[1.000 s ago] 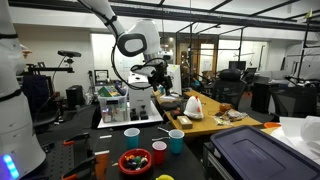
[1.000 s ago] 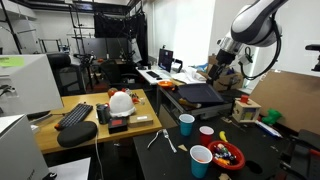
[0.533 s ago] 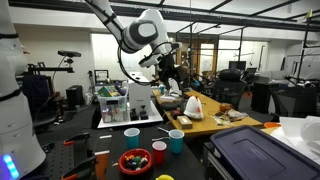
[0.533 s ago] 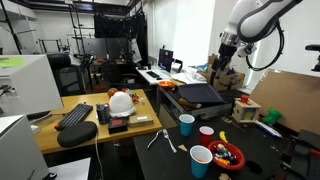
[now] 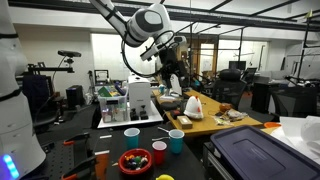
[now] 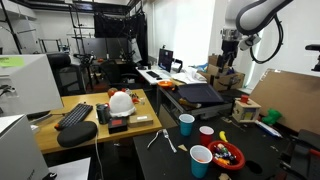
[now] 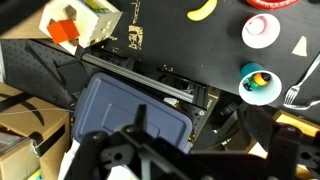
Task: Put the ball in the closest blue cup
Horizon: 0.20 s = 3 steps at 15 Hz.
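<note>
Two changes stand out over the last second: the arm has lifted and straightened, and the gripper [image 5: 172, 62] has risen with it. It now hangs high and well apart from the cups. In the wrist view the jaws look spread wide with nothing between them.

The ball [image 7: 255, 80] shows as a small yellow-green spot inside the teal-blue cup [image 7: 262, 88]. It is too small for me to say more about it. That cup stands on the black tabletop [image 7: 190, 45], near the edge that runs alongside the blue-lidded bin [image 7: 130, 110]. A red cup [image 7: 262, 31] stands just beside it, further in from that edge. A pale blue cup [image 5: 132, 137] stands apart from both, and I can see something orange inside it.

I judge that the drop is already made and that this climb is my retreat. What I cannot settle from here is whether the teal-blue cup counts as the closest of the two blue ones. If it does, only parking the arm remains.
</note>
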Tool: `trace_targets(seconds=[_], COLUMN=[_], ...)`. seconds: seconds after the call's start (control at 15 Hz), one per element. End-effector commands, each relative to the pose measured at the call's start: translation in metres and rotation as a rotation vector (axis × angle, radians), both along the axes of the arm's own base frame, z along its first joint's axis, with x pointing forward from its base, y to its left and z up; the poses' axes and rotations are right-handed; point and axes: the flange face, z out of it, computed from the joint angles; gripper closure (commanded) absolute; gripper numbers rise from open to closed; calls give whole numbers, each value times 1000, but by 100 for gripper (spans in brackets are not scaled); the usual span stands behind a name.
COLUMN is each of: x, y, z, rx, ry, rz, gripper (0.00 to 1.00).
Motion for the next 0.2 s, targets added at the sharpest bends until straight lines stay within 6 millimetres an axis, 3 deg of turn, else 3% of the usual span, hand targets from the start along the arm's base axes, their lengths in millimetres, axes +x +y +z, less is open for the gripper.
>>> trace_targets(seconds=[0.0, 0.13], x=[0, 0], y=[0, 0], z=[0, -2], rx=[1, 1], ry=[1, 5], rz=[0, 0], gripper=[0, 0])
